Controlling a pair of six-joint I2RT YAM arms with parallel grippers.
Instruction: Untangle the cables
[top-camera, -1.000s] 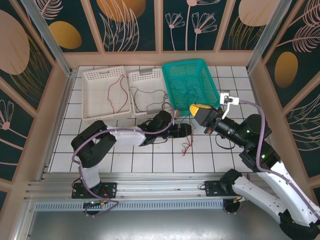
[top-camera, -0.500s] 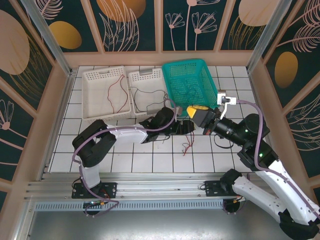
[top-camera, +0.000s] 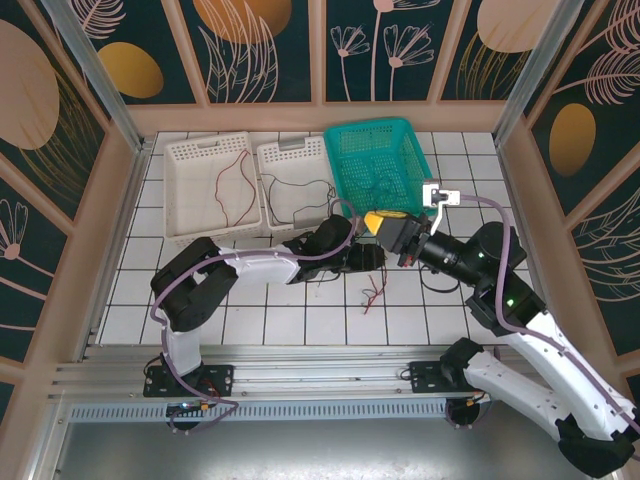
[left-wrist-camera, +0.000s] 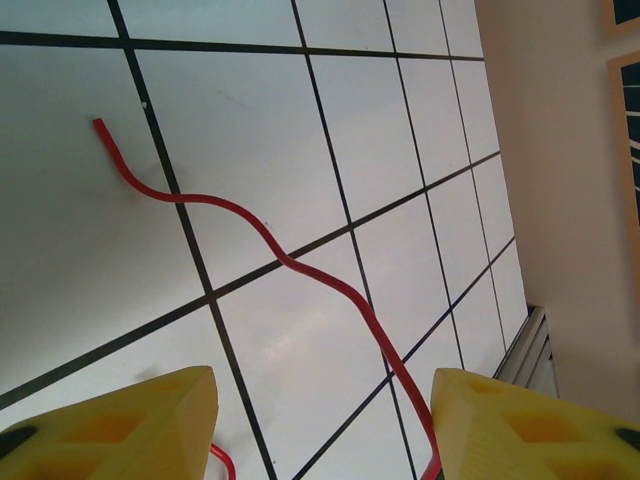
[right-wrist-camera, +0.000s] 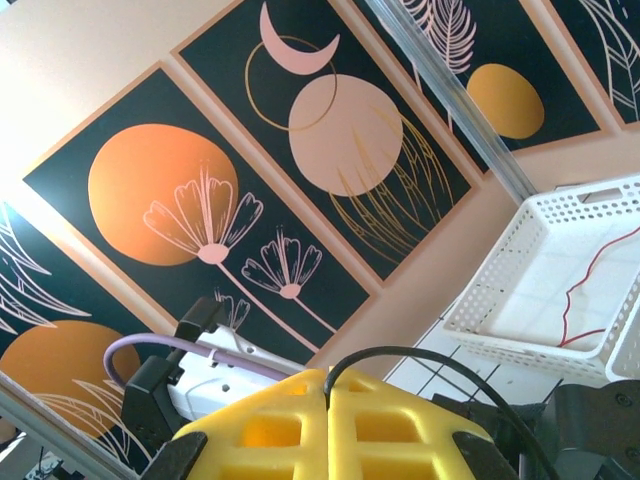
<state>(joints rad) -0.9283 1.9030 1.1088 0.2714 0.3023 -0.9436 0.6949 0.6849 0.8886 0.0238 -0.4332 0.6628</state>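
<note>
Cables (top-camera: 232, 188) are only partly getting sorted: red and dark ones are lying in white trays (top-camera: 205, 140) left of the green basket (top-camera: 378, 125), and a red tangle (top-camera: 374, 293) is waiting before it. Left gripper (left-wrist-camera: 320, 392) is partly open; right gripper (right-wrist-camera: 328, 395) is pinching a black cable (right-wrist-camera: 410, 351).

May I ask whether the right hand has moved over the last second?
Yes. The right hand, shut on a black cable, shifted left along the teal basket's near rim.

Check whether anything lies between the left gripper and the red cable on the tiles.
Nothing visible does. In the left wrist view the left gripper has its yellow fingers open over bare white tile. The red cable runs across that tile toward the gap between them, unobstructed.
</note>
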